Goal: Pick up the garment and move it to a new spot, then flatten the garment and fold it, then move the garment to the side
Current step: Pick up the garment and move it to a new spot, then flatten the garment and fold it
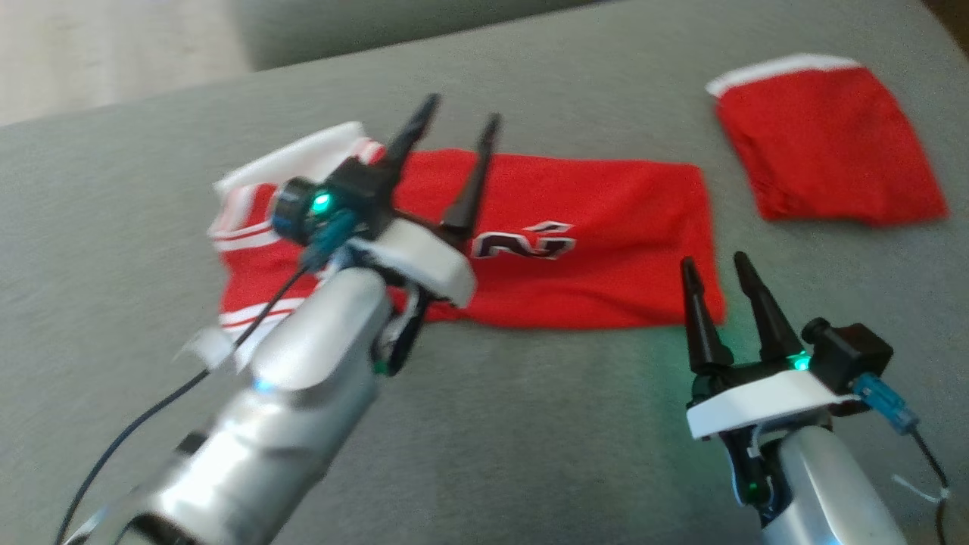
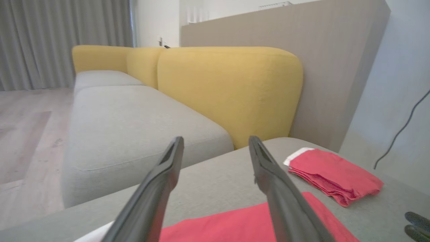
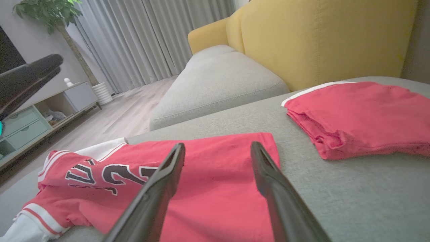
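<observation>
Left forearm [image 1: 303,363] nearest, over striped end of garment [image 1: 606,250]. Grey sofa seat [image 1: 530,424] carries it: long red strip, number up, white-trimmed end bunched. Folded red piece [image 1: 829,144] apart, beyond garment's far corner. Left gripper [image 1: 463,110] above garment, right gripper [image 1: 714,261] just beside its near corner; both wide open, empty. Likely mid-fold: smooth bunched end first, then pinch matching corners, lay over evenly.

bare grey seat cushion [image 1: 530,424] lies open in front of the red jersey [image 1: 606,219] and in the strip between it and the folded red garment [image 1: 825,144] (the two lie apart). a yellow backrest [image 2: 228,90] rises beyond the far edge; the left gripper [image 1: 462,110] hangs over the jersey's left end.
</observation>
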You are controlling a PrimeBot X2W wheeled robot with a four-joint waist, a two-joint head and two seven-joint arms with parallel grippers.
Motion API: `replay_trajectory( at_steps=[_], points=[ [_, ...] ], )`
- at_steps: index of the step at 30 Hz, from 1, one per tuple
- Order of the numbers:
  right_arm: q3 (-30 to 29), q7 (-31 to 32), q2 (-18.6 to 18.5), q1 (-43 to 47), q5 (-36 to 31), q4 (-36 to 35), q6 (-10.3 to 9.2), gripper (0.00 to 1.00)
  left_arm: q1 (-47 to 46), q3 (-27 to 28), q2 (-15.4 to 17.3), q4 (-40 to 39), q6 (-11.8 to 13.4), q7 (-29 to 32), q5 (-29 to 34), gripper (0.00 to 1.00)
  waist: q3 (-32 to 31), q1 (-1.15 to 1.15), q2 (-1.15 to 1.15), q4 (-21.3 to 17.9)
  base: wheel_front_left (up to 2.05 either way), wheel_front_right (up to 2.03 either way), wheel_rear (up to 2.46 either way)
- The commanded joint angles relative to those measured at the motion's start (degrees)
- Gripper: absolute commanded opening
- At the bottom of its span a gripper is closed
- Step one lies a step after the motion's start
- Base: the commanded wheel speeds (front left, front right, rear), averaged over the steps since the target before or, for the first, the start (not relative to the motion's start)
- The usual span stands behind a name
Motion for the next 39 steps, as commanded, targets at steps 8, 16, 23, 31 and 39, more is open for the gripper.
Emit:
replay_trajectory(
  at_steps=[8, 16, 23, 31, 39],
  points=[
    [-1.78, -0.61, -0.16, 0.98, -2.21, -1.43, -0.11, 1.0, 12.42, 11.78, 7.01, -10.76, 3.51, -0.6, 4.76, 1.0, -6.01, 0.0, 0.0, 12.63, 0.0, 0.0, 0.0],
    [-3.04, -0.61, -0.16, 3.98, -2.84, -1.22, -0.11, 1.0, 32.25, 20.55, 8.44, -18.48, 4.79, -0.61, 8.29, 1.0, -7.61, 0.0, 0.0, 14.7, 0.0, 0.0, 0.0],
    [-2.05, -0.61, -0.16, 4.0, -2.92, -1.39, -0.11, 1.0, 34.36, 23.8, 7.07, -19.73, 3.43, -0.61, 11.65, 1.0, -6.85, 0.0, 0.0, 13.39, 0.0, 0.0, 0.0],
    [-0.75, -0.61, -0.16, 1.5, -3.23, -2.89, -0.11, 1.0, 22.83, 22.67, 11.02, -16.5, -3.66, 1.68, 16.35, 1.0, -1.84, 0.0, 0.0, 9.3, 0.0, 0.0, 0.0],
    [1.65, -0.61, -0.16, -1.38, -1.88, -4.62, -0.11, 1.0, 0.39, 17.52, 18.87, -7.95, -10.86, 18.31, 16.27, 1.0, 5.93, 0.0, 0.0, 3.14, 0.0, 0.0, 0.0]
  ],
)
